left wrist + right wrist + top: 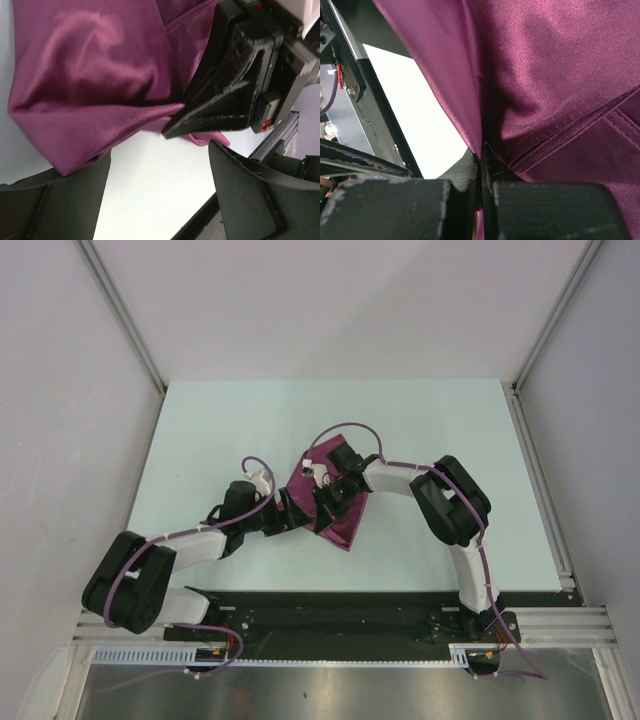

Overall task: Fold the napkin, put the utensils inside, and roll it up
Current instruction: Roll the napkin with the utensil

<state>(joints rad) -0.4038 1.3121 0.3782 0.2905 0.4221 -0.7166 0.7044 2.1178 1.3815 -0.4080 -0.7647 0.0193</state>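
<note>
Pale mint-green counter [220, 430], grey-white walls [60, 440] boxing it in. Mid-counter sits the plain plum-purple fabric napkin [345, 525], bunched. The right hand [481, 155] pinches its fold tight, and the left hand [159, 165] gapes, released, just beside.

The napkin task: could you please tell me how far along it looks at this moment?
Done so far: the napkin looks doubled over, with a hemmed edge lying across another layer. In hand: the right gripper is shut on a pinch of cloth, and the left gripper stands open by its left corner. Left: no utensils show in any view, so placing them and rolling remain.
</note>
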